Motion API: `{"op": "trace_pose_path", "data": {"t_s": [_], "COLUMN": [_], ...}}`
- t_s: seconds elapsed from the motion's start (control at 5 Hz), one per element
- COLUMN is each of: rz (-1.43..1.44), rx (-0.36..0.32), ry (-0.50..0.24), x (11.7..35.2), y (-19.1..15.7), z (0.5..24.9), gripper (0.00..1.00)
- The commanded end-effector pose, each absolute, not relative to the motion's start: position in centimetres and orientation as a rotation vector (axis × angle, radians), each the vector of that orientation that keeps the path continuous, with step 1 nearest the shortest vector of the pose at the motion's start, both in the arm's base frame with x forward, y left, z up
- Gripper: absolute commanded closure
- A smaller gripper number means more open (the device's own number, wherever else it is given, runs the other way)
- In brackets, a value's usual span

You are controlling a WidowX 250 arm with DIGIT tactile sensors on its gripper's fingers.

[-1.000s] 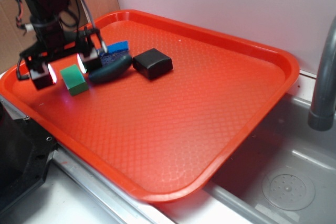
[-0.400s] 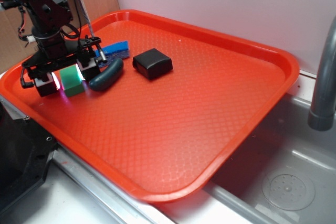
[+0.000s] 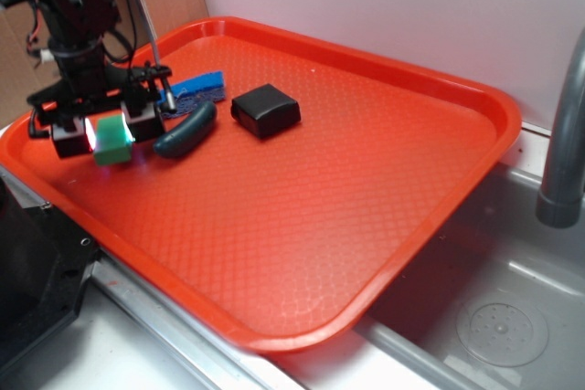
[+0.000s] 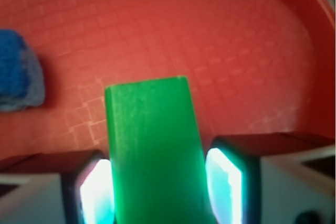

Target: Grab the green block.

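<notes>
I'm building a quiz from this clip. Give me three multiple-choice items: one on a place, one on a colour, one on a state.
1. Where is the green block?
A. In the sink
B. Between the gripper's fingers
C. On the black block

2. What colour is the tray?
A. Red
B. White
C. Yellow

3. How is the gripper?
A. Open, far from everything
B. Out of view
C. Shut on the green block

Key: B, wrist view shows both pads flanking it; A, it is red throughout; C, the pads press both its sides.
</notes>
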State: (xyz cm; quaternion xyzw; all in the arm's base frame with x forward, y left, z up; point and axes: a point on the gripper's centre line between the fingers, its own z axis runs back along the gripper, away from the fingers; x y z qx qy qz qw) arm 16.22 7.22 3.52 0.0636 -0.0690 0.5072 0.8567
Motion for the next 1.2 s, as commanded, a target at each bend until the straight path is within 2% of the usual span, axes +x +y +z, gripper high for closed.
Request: {"op": "trace_pose_path", "data": {"t_s": [0.0,0.2,0.4,0.6,0.8,1.0], "rz": [0.732,0.528,0.321,0.142,0.002,0.027], "rx": [0.112,0.007,-0.036,-0.029,-0.03,-0.036], "ry": [-0.192,-0.157,-0.091,-0.09,-0.103,-0.104], "x": [18.1,18.7,18.7,17.9,16.8,16.4], "y": [5.9,3.0,0.5,-1.4,-3.0,-3.3], "z": [11.1,15.8,19.4,22.2,23.5,23.4], "gripper": [1.0,1.0,1.0,1.0,1.0,1.0]}}
